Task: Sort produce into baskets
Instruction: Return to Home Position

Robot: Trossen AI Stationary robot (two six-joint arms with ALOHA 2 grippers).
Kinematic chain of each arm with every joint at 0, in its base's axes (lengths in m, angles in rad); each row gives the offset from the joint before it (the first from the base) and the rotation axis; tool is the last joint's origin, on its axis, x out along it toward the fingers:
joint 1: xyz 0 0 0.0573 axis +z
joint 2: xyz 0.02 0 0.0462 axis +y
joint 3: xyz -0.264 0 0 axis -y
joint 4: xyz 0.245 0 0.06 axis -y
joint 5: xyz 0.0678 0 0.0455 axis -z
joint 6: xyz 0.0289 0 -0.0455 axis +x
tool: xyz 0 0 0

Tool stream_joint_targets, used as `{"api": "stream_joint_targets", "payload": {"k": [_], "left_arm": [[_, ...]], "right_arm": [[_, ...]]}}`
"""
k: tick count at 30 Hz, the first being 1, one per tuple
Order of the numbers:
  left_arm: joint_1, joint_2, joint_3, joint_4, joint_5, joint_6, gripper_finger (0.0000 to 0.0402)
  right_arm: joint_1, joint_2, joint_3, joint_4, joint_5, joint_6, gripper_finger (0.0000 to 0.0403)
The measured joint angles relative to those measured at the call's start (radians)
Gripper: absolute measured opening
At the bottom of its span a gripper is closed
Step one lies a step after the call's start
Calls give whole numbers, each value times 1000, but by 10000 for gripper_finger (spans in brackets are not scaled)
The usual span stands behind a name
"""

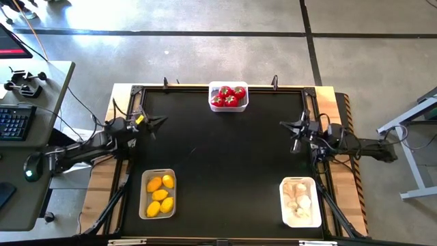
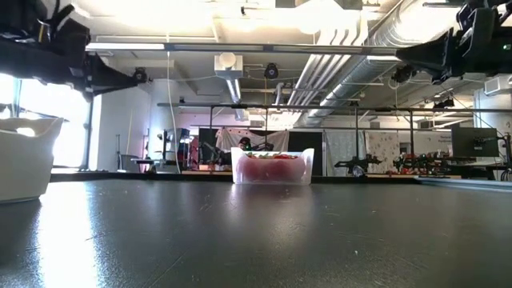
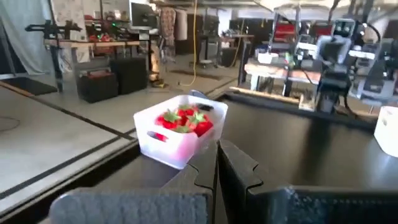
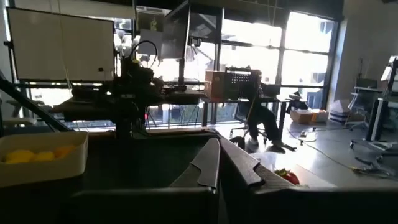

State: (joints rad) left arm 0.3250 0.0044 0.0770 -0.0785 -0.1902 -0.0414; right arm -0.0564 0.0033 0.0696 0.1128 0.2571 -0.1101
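Observation:
Red tomatoes fill the clear basket (image 1: pixel 228 96) at the table's far edge; it also shows in the left wrist view (image 3: pixel 181 129) and the low view (image 2: pixel 272 166). Yellow lemons lie in the beige basket (image 1: pixel 158 193) near the front left, seen too in the right wrist view (image 4: pixel 41 157). Off-white garlic bulbs lie in the white basket (image 1: pixel 300 201) at the front right. My left gripper (image 1: pixel 162 121) is shut and empty above the table's left side. My right gripper (image 1: pixel 283 124) is shut and empty above the right side.
The black mat (image 1: pixel 225 164) lies between the baskets. A desk with a keyboard (image 1: pixel 15 121) stands left of the table. A person sits in the room behind, in the right wrist view (image 4: pixel 258 118).

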Motion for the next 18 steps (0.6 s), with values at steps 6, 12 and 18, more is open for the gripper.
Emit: {"api": "stream_joint_targets", "payload": {"k": [6,12,18], "left_arm": [[-36,-1,-51,89,-14,-6,0],[-47,-1,-60,111,-53,1,0],[-47,9,-60,111,-53,-41,0]], "right_arm": [[-51,2,-59,54,25,41,0],[-110,1,-60,40,31,79,0],[-149,4,-60,-45,181,66,0]]}}
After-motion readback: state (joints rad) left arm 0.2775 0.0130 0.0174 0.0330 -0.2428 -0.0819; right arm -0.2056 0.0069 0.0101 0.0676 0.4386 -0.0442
